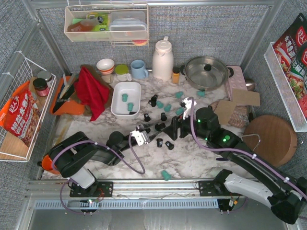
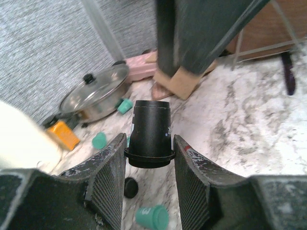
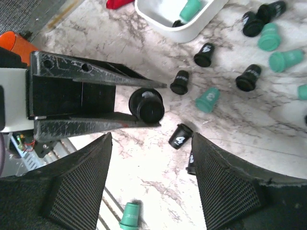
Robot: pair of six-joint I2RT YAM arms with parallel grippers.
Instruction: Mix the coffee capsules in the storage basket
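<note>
The left arm (image 1: 91, 153) reaches out well above the table from its base, and the left gripper (image 2: 149, 146) is clamped on the sides of an upright black capsule (image 2: 149, 129). The right arm (image 1: 249, 160) bends in from the other side. The right gripper (image 3: 151, 139) hangs just above the left one, with its jaws spread wide and nothing between them.

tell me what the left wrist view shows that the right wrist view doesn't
Only the left wrist: the lidded steel pan and the orange jar. Only the right wrist: the storage basket with a teal capsule inside. Both: the left gripper shut on a black capsule, with loose capsules lying around.
</note>
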